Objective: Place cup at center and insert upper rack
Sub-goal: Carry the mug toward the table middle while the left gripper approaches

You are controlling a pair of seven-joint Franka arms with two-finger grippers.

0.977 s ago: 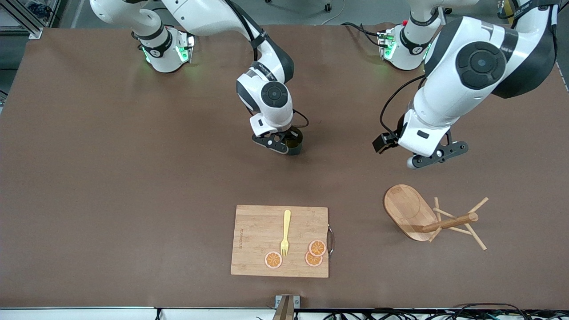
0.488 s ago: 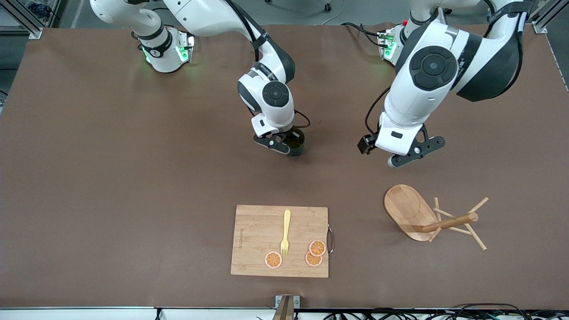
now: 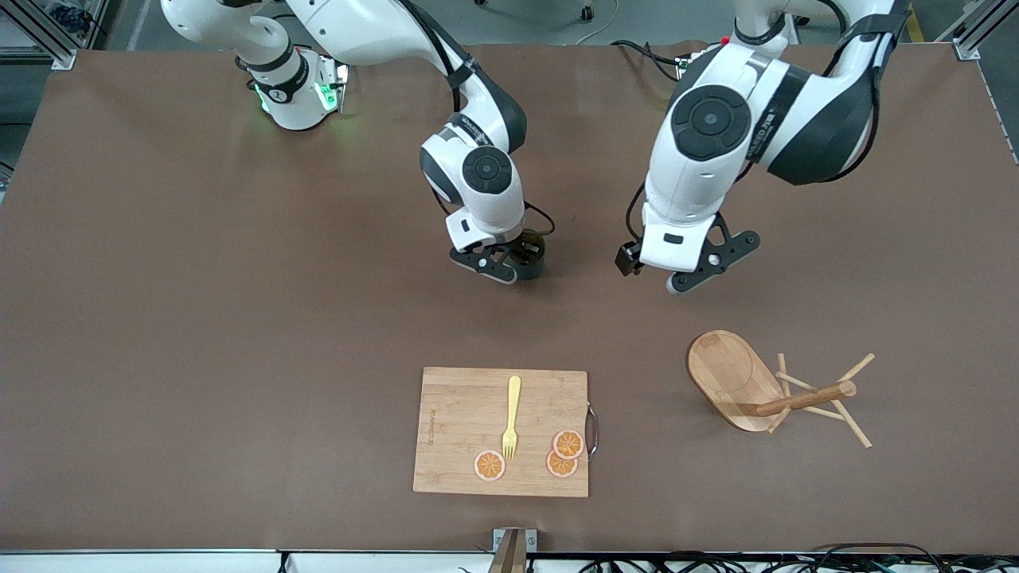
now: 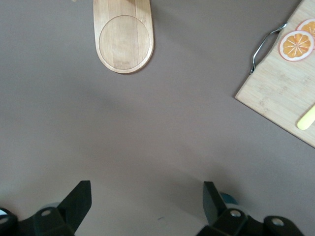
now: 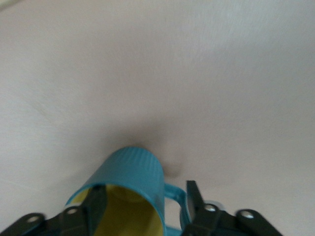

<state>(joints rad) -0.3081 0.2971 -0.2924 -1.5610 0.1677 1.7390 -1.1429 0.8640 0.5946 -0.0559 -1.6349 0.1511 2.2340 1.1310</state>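
Left arm has swung inward across the bench toward the middle; its claw (image 3: pixel 700 267) now hangs over bare bench near the cup, where a second ago it was closer to the left arm's end. Its jaws stand wide apart with nothing between them, as the left wrist view shows. Right arm has barely shifted; cup, rack and board lie where they did.

Right claw (image 3: pixel 500 264) is at the cup (image 3: pixel 532 256), near the bench's middle. In the right wrist view one finger (image 5: pixel 93 206) reaches inside the rim and the other (image 5: pixel 194 199) sits outside, by the handle. The jaws look loose around the wall rather than pinching it; I cannot be sure the grip is fully off. Cup appears to be standing on the bench.

Rack (image 3: pixel 776 391) stands upright toward the left arm's end, nearer the front camera than both claws, oval base flat on the bench, post (image 3: pixel 804 396) pointing up, pegs splayed.

Cutting board (image 3: pixel 501 431) with fork (image 3: pixel 511 415) and orange slices (image 3: pixel 562 455) sits nearer the camera, not involved.

Handling judgement: cup is rigid, light, probably smooth-glazed and chippable; rim pinch is adequate. Rack is stiff light wood, pegs thin and likely to snap. Take it by the post close to the base.
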